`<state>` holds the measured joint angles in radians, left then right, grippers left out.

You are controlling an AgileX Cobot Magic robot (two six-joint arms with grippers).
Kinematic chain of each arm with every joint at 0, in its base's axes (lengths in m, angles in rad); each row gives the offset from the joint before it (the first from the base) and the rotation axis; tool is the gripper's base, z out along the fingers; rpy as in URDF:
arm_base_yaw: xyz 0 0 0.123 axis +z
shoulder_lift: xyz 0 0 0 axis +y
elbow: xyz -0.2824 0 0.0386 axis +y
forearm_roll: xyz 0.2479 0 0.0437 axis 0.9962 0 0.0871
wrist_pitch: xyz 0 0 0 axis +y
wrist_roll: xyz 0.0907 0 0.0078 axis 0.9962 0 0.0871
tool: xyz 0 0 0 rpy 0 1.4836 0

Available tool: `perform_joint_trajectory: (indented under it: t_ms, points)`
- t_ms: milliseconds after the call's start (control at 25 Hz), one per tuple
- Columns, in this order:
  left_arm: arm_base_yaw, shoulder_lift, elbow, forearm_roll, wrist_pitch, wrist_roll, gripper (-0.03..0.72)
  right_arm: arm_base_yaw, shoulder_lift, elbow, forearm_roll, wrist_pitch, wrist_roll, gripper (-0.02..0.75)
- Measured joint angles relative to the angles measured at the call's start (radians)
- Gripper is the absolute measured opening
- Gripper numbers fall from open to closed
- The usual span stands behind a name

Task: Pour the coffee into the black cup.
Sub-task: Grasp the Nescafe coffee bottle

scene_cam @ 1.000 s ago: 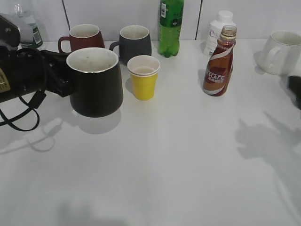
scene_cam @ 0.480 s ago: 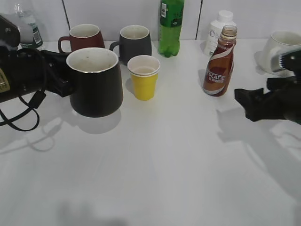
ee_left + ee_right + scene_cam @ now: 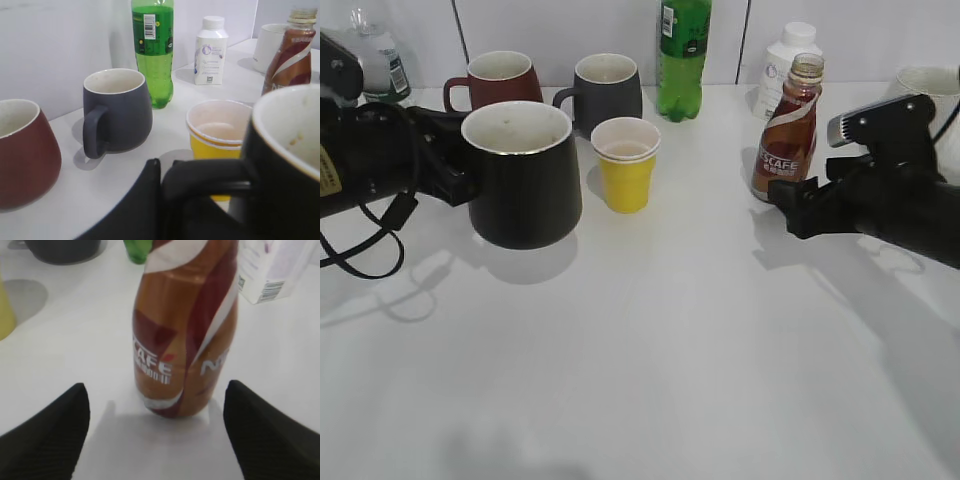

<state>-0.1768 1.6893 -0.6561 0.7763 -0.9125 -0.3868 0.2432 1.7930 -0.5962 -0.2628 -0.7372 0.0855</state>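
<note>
On the white desk (image 3: 650, 330), my left tool (image 3: 165, 192) grips the handle of the black cup (image 3: 523, 175) at the left. My right tool (image 3: 155, 432) is spread wide, just short of the Nescafe coffee bottle (image 3: 787, 133) standing upright on the right, not touching.

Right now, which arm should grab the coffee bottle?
Right. The right gripper is open, facing the coffee bottle with fingers either side of it. The left gripper is at the black cup's handle.
</note>
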Motion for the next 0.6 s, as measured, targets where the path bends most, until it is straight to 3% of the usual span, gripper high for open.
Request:
perform_joint_trajectory:
  t_ms: [600]
  points:
    - [0.000, 0.000, 0.000, 0.003, 0.000, -0.004, 0.034, 0.000, 0.229, -0.208, 0.001, -0.126, 0.032, 0.633]
